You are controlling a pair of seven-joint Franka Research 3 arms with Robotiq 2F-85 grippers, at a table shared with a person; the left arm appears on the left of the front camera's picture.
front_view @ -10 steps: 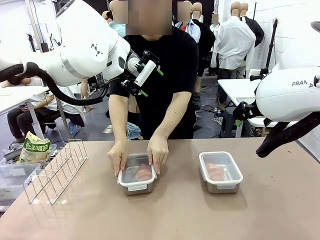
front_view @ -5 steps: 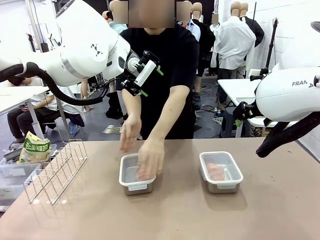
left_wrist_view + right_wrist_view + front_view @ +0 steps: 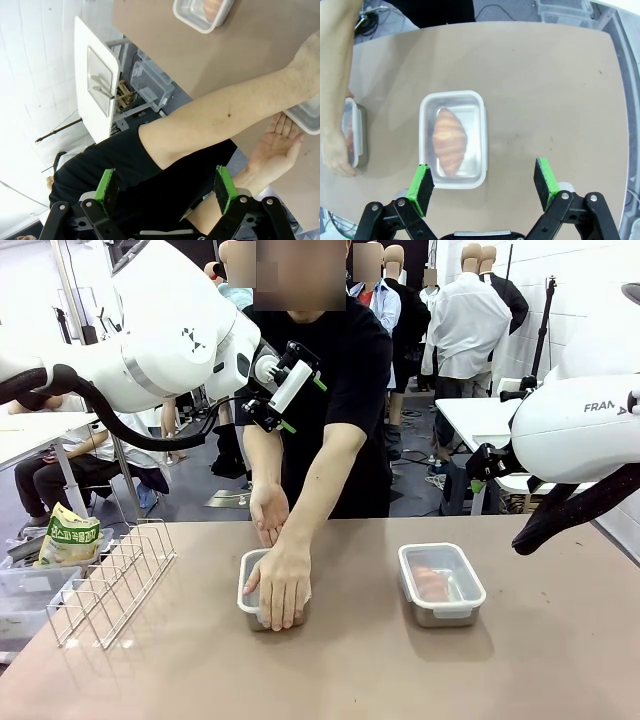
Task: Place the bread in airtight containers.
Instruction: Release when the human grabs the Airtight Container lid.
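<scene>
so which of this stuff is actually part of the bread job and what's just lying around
Part of the job:
- lidded container holding a bread roll
- second container under the person's hand

Just lying about:
- wire rack
- snack bag
- plastic bins

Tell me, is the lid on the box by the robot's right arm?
On. The white-rimmed clear lid covers the steel container, croissant inside.

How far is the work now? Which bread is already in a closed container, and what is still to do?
Done: one bread lies in the lidded container on the robot's right side. In hand: the person's hand presses flat on the lid of the other container, which also holds bread. Whether that lid is sealed, I cannot tell. Both grippers, left gripper and right gripper, are open and hold nothing.
</scene>
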